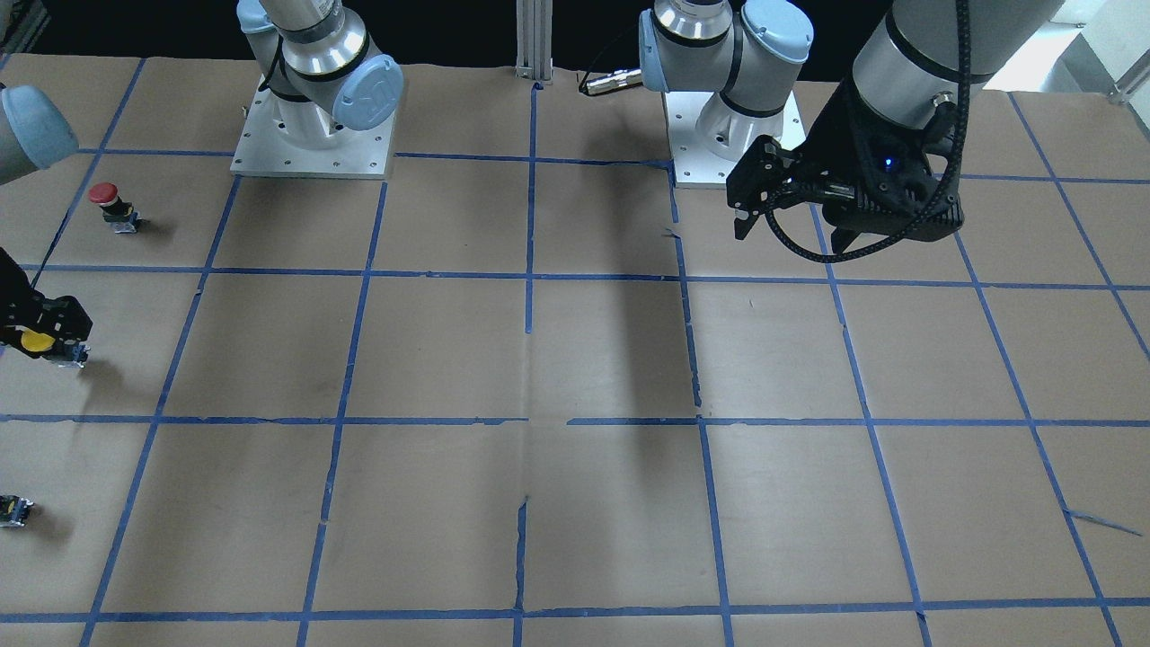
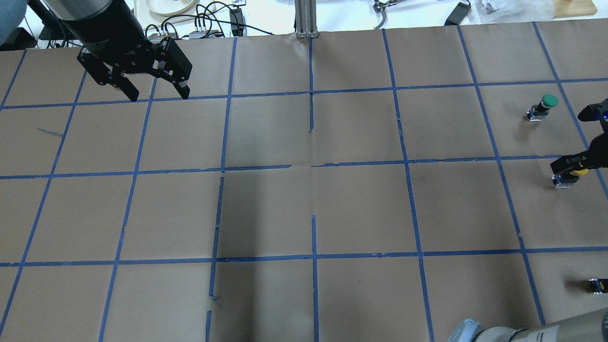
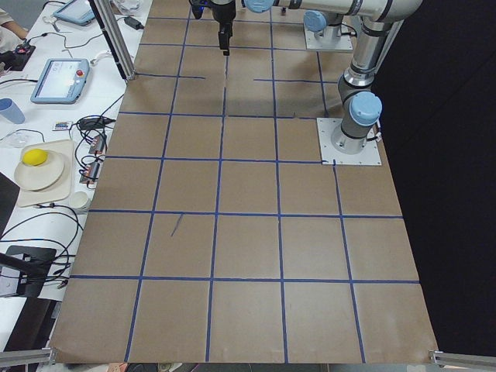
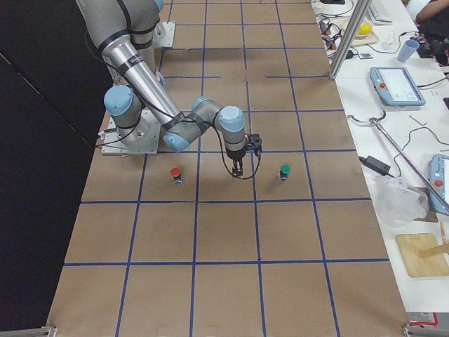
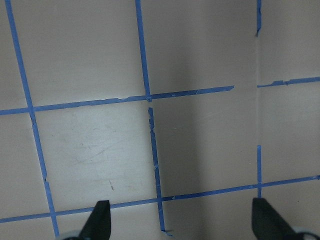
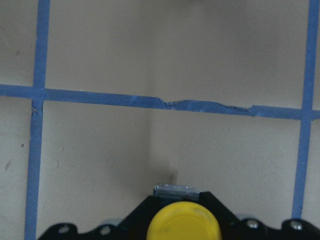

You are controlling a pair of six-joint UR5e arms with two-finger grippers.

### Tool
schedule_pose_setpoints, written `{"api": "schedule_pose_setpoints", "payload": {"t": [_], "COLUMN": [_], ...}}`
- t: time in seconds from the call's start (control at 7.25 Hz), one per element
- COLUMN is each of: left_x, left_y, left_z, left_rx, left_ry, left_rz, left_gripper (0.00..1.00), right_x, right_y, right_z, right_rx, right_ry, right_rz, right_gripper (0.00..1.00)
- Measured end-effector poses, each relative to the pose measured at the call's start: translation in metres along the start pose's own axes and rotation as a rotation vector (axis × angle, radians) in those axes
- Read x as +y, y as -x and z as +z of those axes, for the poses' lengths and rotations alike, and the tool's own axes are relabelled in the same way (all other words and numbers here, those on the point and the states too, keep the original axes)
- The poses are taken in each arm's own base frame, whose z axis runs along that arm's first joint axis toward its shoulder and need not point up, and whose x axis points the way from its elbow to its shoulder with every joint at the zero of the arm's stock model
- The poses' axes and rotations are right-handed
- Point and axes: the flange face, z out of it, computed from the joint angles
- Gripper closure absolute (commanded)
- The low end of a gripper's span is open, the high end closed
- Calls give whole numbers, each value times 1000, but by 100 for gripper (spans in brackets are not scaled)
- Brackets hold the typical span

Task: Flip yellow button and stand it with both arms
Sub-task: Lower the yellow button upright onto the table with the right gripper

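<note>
The yellow button [image 6: 184, 221] shows its round yellow cap between my right gripper's black fingers, with its grey base end [image 6: 175, 190] poking out beyond. It sits at the table's right end in the overhead view [image 2: 577, 173] and at the left edge of the front view [image 1: 36, 341]. My right gripper [image 2: 570, 167] is shut on it, low over the paper; I cannot tell whether the base touches. My left gripper [image 2: 156, 90] is open and empty, high over the far left squares, also seen in the front view [image 1: 791, 225].
A red-capped button [image 1: 103, 193] stands nearer the robot than the yellow one, and a green-capped button [image 2: 546, 102] farther from it. Brown paper with blue tape grid [image 2: 313, 171] covers the table.
</note>
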Motion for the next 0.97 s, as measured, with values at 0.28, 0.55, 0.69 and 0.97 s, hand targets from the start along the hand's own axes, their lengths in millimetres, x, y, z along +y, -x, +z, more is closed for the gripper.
{"api": "schedule_pose_setpoints", "payload": {"t": [0.28, 0.55, 0.69, 0.97], "left_x": [0, 0, 0, -1], "left_y": [0, 0, 0, 0], "left_z": [0, 1, 1, 1], "left_rx": [0, 0, 0, 1], "left_ry": [-2, -3, -3, -3], "left_rz": [0, 1, 0, 0], "left_gripper": [1, 1, 1, 1], "right_x": [0, 0, 1, 4], "right_y": [0, 0, -1, -7], "right_z": [5, 9, 9, 9], "right_rx": [-7, -11, -11, -11], "right_ry": [7, 11, 12, 12], "right_rz": [2, 3, 3, 11], "right_gripper": [61, 60, 60, 41]}}
